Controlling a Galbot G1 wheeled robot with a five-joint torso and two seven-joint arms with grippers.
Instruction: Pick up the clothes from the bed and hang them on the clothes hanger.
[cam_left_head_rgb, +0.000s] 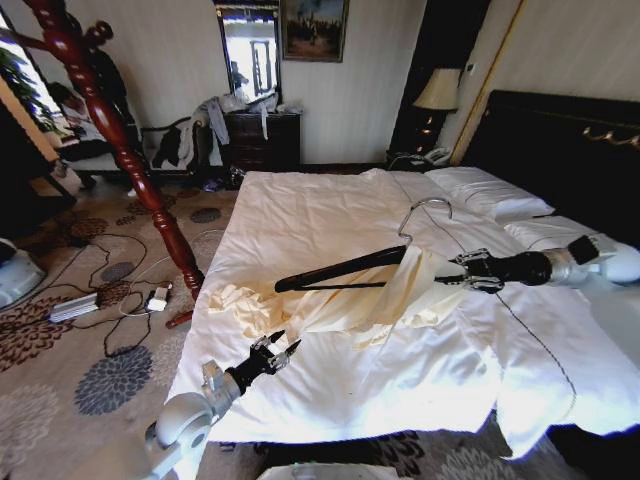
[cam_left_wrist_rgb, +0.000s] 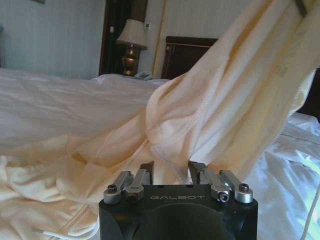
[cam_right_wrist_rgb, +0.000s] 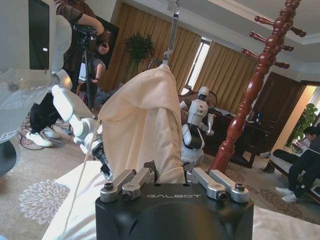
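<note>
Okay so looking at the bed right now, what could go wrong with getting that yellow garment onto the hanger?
The garment drapes over one arm of the hanger; the other arm is bare, so it could slide off. Most of the fabric lies bunched on the bed. The left gripper, jaws open, holds nothing, so the right gripper carries everything.

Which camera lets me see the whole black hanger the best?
The head view: the clothes hanger shows its dark arm and silver hook, held up over the bed with the clothes draped on it. The right wrist view shows its wire hook; the left wrist view shows a dark sliver.
</note>
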